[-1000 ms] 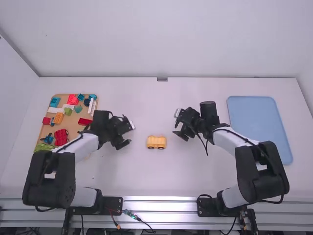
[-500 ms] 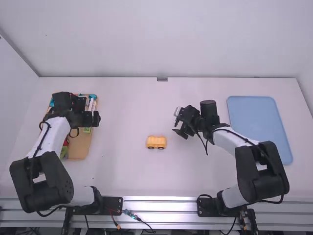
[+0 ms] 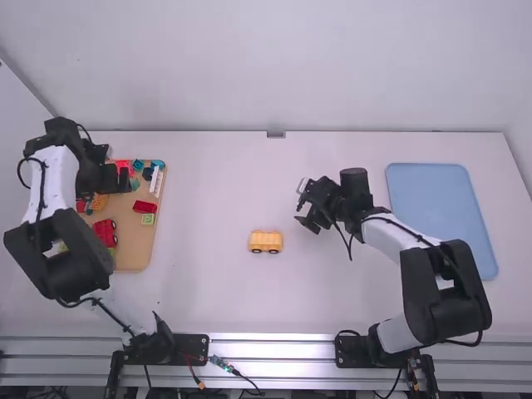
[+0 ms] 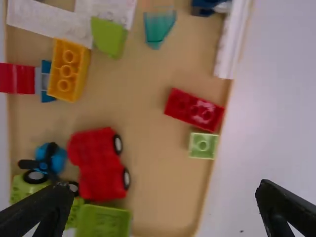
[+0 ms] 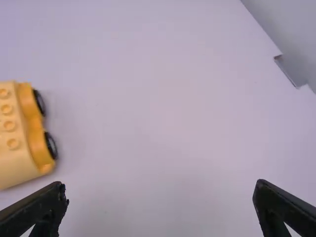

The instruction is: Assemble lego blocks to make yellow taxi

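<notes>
At the surface's (image 3: pixel 199 299) left side, my left tool (image 3: pixel 116 179) hangs over the tan tray (image 3: pixel 133 253), released, its fingertips wide apart. The high view places that tray near the far left corner. Looking down from the left wrist, I see its load in detail: a red connector piece (image 4: pixel 17 78) and a yellow-orange studded block (image 4: pixel 69 70) near its left edge, a blue propeller piece (image 4: pixel 55 159) by a green wheeled base (image 4: pixel 23 190), then a red car (image 4: pixel 98 165) with black wheels. A green block (image 4: pixel 108 38) and a teal piece (image 4: pixel 159 28) lie farther away from me; a red brick (image 4: pixel 194 109) sits beside a pale green square block (image 4: pixel 202 145) near the right edge.

The yellow car (image 3: pixel 266 242) rests mid-surface, well apart from both tray edges and tools. From my right wrist I make out studs on its pale top and black wheels along its orange base. My right tool (image 3: pixel 304 208) hangs just right of it, also released and holding nothing. A blue tray (image 3: pixel 440 220) lies near the surface's right edge.
</notes>
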`<move>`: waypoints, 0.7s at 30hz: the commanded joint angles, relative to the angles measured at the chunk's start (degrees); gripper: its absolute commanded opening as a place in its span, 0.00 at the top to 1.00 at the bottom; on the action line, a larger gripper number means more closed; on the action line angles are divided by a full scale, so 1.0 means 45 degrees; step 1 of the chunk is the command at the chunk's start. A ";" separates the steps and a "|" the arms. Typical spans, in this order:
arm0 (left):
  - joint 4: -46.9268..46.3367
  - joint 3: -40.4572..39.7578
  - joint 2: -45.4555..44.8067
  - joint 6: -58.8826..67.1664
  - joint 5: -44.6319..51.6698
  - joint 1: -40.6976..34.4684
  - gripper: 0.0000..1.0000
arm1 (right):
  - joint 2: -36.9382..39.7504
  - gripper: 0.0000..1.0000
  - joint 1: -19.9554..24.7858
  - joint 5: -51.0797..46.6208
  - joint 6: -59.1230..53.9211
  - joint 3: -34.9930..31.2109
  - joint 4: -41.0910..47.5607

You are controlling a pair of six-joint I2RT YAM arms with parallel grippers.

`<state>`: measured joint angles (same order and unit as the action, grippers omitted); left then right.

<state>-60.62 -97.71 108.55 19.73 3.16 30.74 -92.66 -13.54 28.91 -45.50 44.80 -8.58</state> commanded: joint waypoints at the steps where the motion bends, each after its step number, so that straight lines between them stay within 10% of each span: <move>1: -0.0333 -0.0869 0.0862 0.1447 0.0005 0.0500 0.01 | 0.0318 0.01 0.0024 -0.0534 0.0442 0.0413 -0.0005; 21: 0.3130 -0.0937 0.2815 0.4862 -0.0219 0.1185 0.01 | 0.0322 0.01 0.0024 -0.0539 0.0447 0.0389 0.0019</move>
<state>-46.70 -102.37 119.81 39.75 1.80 35.90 -92.66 -13.54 26.59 -43.88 45.47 -8.82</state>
